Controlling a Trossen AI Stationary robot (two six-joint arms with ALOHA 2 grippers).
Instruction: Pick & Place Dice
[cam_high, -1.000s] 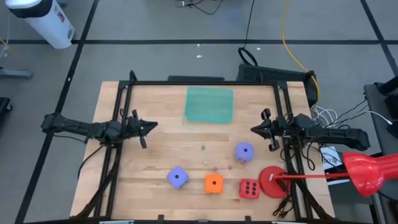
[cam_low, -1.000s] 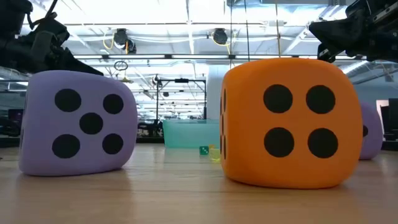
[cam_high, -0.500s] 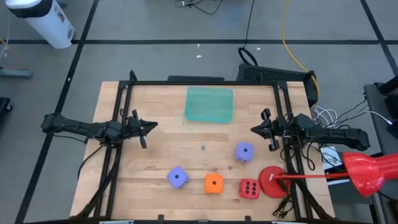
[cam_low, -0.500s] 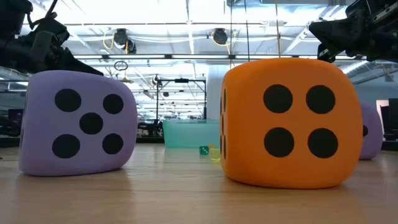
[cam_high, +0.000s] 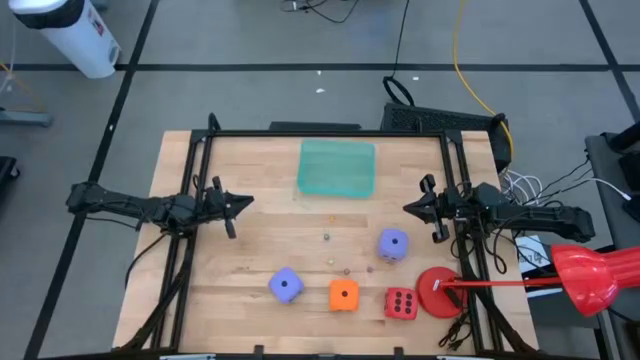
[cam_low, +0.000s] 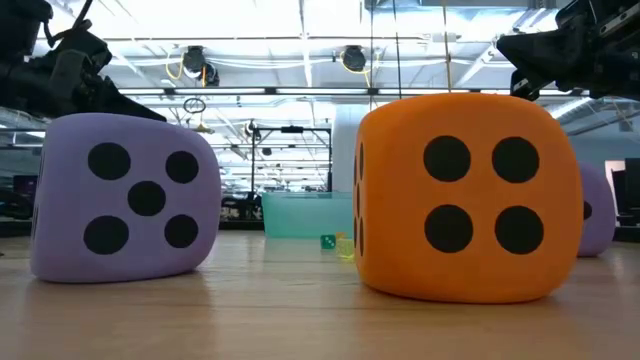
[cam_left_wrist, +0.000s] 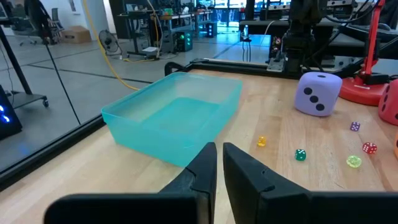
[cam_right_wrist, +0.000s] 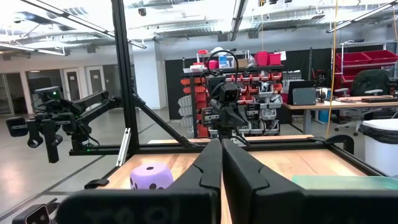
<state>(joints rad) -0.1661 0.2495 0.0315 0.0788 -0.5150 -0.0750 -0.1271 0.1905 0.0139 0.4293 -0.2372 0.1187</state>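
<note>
Four dice rest on the wooden table (cam_high: 250, 250). A lavender die (cam_high: 286, 285), an orange die (cam_high: 343, 294) and a red die (cam_high: 401, 303) stand in a row near the front edge. A second lavender die (cam_high: 393, 244) sits farther back on the right. The low view shows the lavender die (cam_low: 125, 195) and the orange die (cam_low: 465, 195) close up. My left gripper (cam_high: 245, 203) hovers shut at the table's left side, pointing right. My right gripper (cam_high: 408, 208) hovers shut at the right side, pointing left. Neither is over a die.
A teal tray (cam_high: 337, 168) lies at the far middle of the table. The round base of a red desk lamp sits at the near right, beside the red die. Several tiny coloured dice (cam_left_wrist: 300, 155) lie scattered mid-table. A black frame (cam_high: 330, 133) borders the table.
</note>
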